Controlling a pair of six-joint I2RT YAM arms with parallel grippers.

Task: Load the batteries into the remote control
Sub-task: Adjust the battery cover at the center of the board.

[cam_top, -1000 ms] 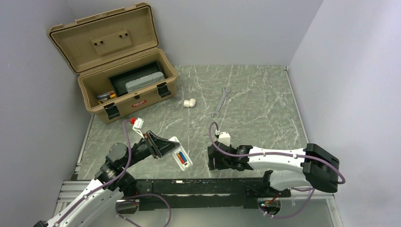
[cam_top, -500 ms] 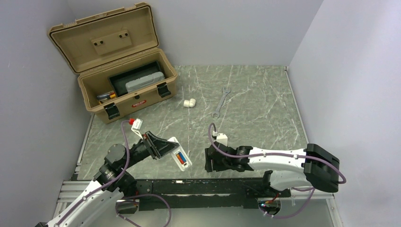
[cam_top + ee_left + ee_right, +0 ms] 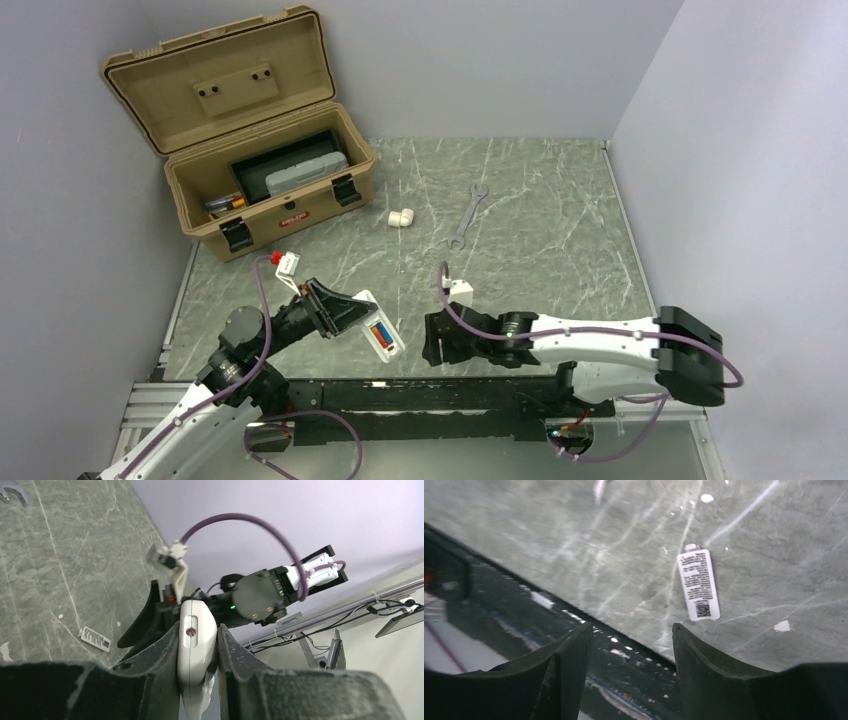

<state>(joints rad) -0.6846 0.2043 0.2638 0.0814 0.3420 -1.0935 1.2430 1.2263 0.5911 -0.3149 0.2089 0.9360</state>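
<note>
Left gripper (image 3: pixel 352 312) is clamped on one end of the remote control (image 3: pixel 381 336), which is held tilted over the near edge of the table (image 3: pixel 540 200), left of centre, recess side up. Two batteries (image 3: pixel 381 332) sit in the recess, one orange-red and one blue. Wrist view: fingers (image 3: pixel 165 650) press both sides of the white body. Right gripper (image 3: pixel 430 340) is low at the near edge, just right of the remote and not touching it, jaws apart with nothing between. Battery cover (image 3: pixel 698 584) lies on the tabletop past its fingers (image 3: pixel 704 655).
</note>
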